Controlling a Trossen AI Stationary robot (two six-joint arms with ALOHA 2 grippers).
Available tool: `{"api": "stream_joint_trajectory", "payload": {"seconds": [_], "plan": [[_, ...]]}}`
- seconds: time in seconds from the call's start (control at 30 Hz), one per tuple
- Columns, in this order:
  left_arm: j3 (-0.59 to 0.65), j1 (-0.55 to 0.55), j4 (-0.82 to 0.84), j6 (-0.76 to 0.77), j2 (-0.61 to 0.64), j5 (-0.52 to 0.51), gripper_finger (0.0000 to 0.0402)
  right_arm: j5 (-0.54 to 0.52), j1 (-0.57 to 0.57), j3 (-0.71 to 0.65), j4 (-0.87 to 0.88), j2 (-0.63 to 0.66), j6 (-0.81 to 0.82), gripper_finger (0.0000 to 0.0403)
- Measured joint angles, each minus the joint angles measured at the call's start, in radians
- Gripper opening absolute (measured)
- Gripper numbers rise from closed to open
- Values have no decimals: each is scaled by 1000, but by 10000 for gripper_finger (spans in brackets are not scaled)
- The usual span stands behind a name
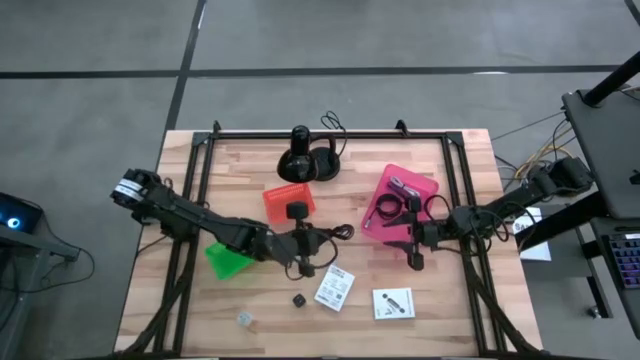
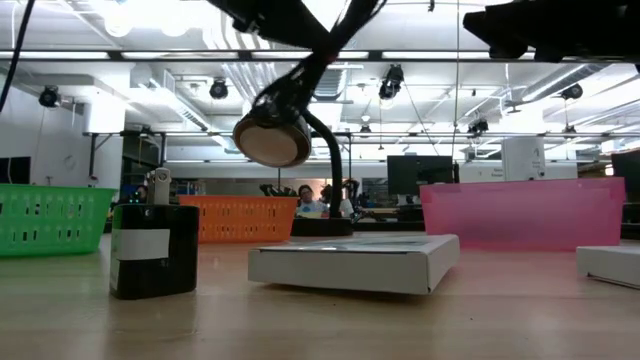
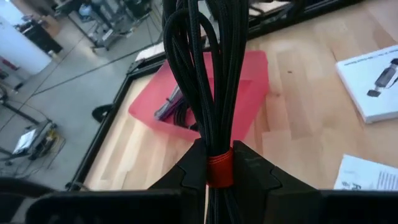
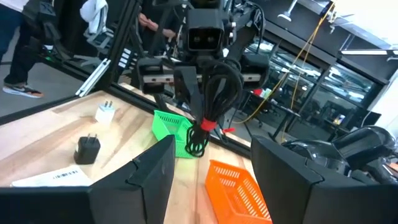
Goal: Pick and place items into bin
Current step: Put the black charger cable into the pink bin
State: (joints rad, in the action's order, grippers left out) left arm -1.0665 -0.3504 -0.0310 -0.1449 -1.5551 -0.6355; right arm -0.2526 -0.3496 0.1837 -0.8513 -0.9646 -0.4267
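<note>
My left gripper [image 1: 303, 245] is over the table's middle, shut on the black coiled cable [image 1: 322, 240], a bundle bound by a red tie [image 3: 219, 169]. My right gripper [image 1: 414, 250] is open and holds nothing, just near of the pink bin [image 1: 392, 180], facing the left gripper. That bin holds a purple strap [image 1: 404, 185] and a dark cord. Two thin white printed boxes [image 1: 335, 288] [image 1: 393, 302], a tiny black cube [image 1: 298, 299] and a small white plug adapter lie flat on the wood toward the near edge. My left gripper pinches the cable bundle between its two fingers at the red tie [image 3: 219, 177]. The fingers [image 3: 255, 174] lie across the bundle. In the right wrist view the bundle [image 4: 214, 93] stands upright in the hold, its lower loops [image 4: 196, 147] hanging below the tie, clear of the table.
An orange bin [image 1: 288, 200] and a green bin [image 1: 230, 260] sit left of centre. The black round-based stand [image 1: 305, 160] with its cord is at the far edge. A black frame rail [image 1: 330, 133] borders the table. Bare wood shows between the thin white boxes and the pink bin.
</note>
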Motion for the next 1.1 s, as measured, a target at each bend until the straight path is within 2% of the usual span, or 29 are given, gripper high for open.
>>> {"api": "stream_joint_trajectory", "payload": {"seconds": [0.17,0.4,0.57,0.7,0.8,1.1], "plan": [[62,31,-194,-67,-9,82,36,0,1,0,2,0,0,196],[48,55,-210,-83,-60,88,36,6,21,0,-5,0,1,196],[49,57,-212,-84,-63,93,36,117,66,0,-6,0,13,196],[48,57,-213,-96,-63,93,36,130,105,0,-30,-12,39,196],[46,59,-216,-98,-63,93,36,143,126,-2,-100,-67,41,196],[47,59,-222,-99,-63,92,36,175,150,35,-395,-351,-6,196]]}}
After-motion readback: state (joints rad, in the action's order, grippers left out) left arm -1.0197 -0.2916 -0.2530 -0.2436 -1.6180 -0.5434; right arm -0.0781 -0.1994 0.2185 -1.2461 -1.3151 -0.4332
